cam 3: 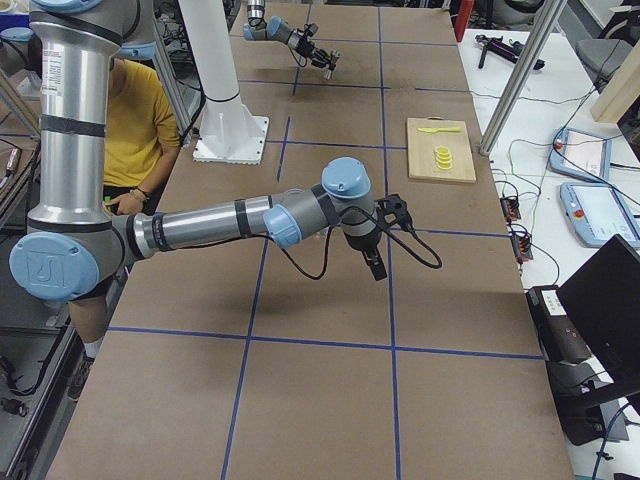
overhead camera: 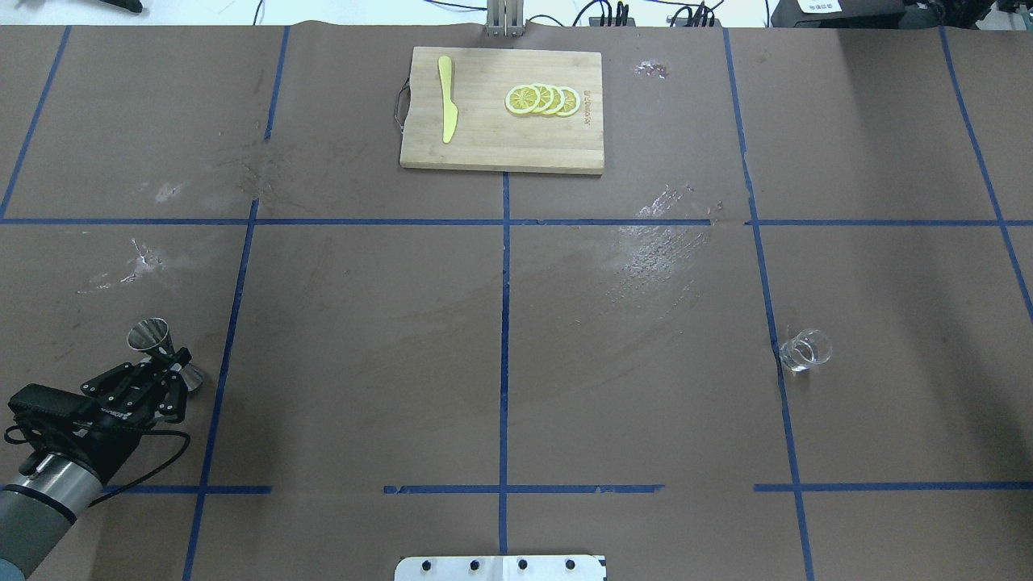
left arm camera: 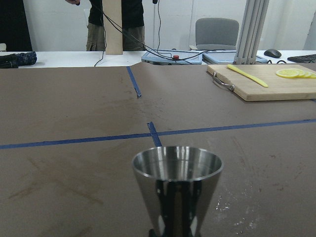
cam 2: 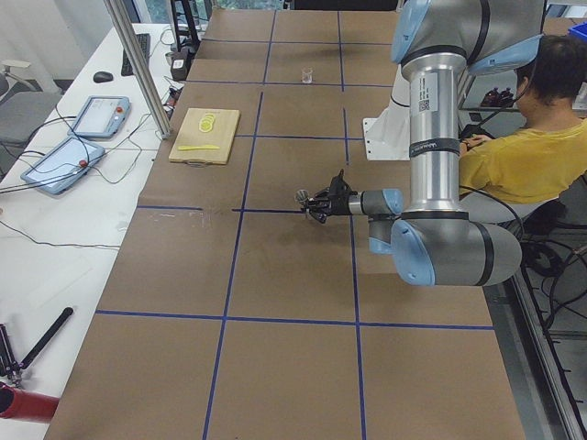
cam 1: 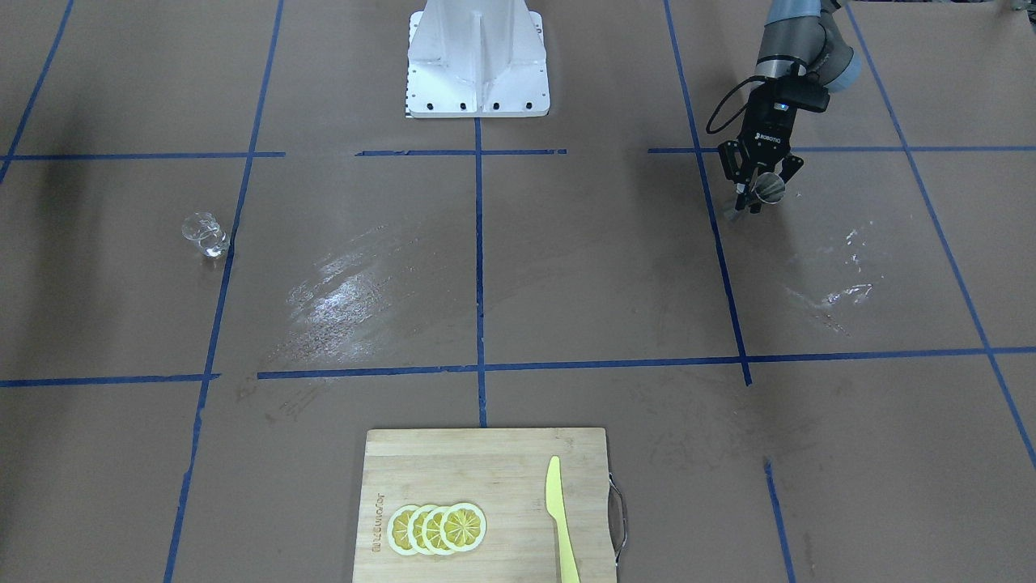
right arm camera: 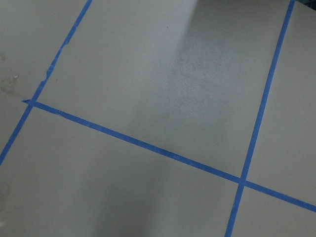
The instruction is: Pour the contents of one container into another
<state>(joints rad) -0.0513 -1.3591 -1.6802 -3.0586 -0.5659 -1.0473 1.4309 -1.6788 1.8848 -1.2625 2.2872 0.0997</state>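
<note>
The left gripper (overhead camera: 174, 365) is clamped on the waist of the jigger (overhead camera: 151, 335), low over the left side of the table (overhead camera: 500, 339). The cup (overhead camera: 804, 349) stands upright well apart on the right side, just beside a blue tape line (overhead camera: 768, 290). The right gripper (cam 3: 374, 262) hangs over the table; its jaws are parted.

Polished metal jigger (left arm camera: 177, 187), clear glossy cup (overhead camera: 804, 350)
</note>
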